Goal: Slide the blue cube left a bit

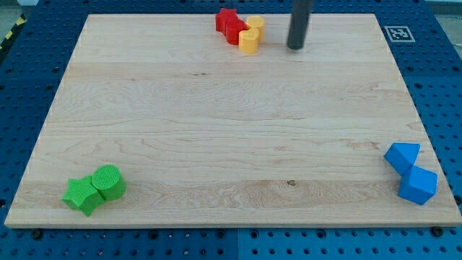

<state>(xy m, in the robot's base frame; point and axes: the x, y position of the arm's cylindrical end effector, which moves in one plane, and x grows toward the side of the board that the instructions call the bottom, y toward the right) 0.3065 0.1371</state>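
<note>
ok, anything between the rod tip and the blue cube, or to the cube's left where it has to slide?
Just the blue wedge-like block, between them. My tip is at the view's top, the blue cube at the bottom right touching the blue wedge-like block; otherwise bare wooden board lies between and to its left.

looks like a robotics lab or test bench. pale wooden worktop [231, 130] lying on a blue metal base plate [29, 79] drilled with a regular grid of holes, the kind used for bolting down fixtures. black-and-white printed marker tag [396, 33] stuck at the worktop's top right corner, typical of camera calibration. yellow-and-black hazard striping [10, 35] along the view's top left edge. small plain coloured blocks scattered near the worktop's edges, like props for trials.
</note>
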